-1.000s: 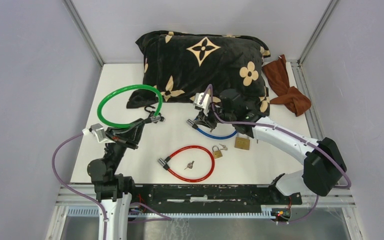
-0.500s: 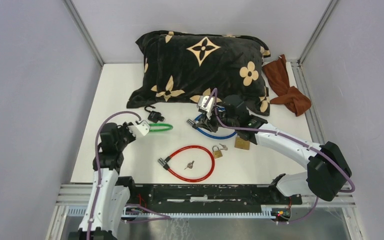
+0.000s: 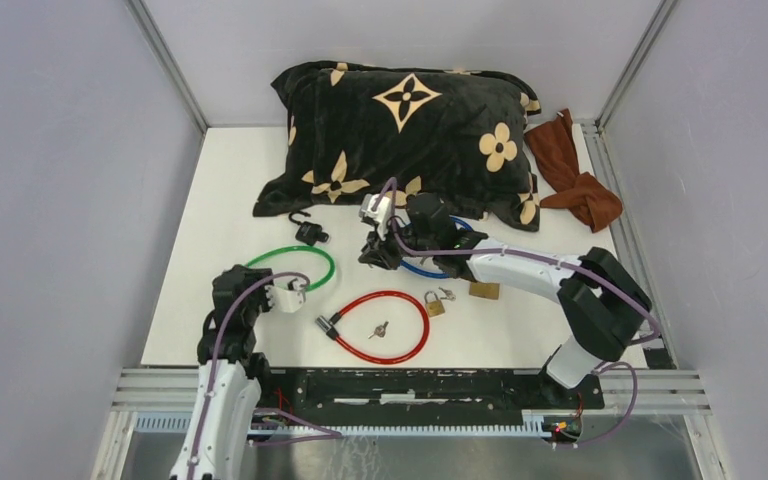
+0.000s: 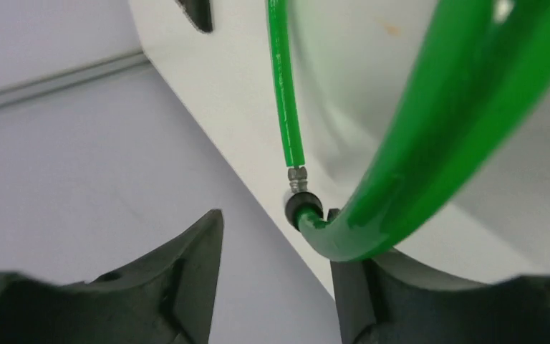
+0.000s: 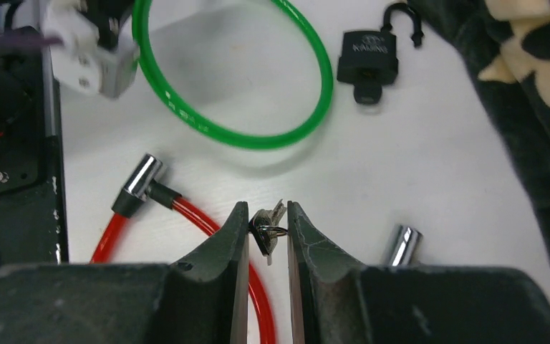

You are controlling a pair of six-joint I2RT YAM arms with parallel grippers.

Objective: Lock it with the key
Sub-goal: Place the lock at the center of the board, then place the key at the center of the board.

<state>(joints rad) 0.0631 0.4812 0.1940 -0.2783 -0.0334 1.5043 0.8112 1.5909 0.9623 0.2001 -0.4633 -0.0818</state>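
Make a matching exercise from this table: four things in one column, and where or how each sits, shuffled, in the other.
1. green coated cable loop
2. red coated cable loop
3. small black padlock
4. brown fabric cloth

A. right of the black flower-patterned pillow
B. small metal key lying inside it
C. against the left gripper
D. shackle open, before the pillow

Pairs: 1-C, 2-B, 3-D, 4-A

The left arm (image 3: 226, 325) is folded low with jaws parted; the right arm (image 3: 520, 267) reaches forward-left, jaws pinched nearly together.
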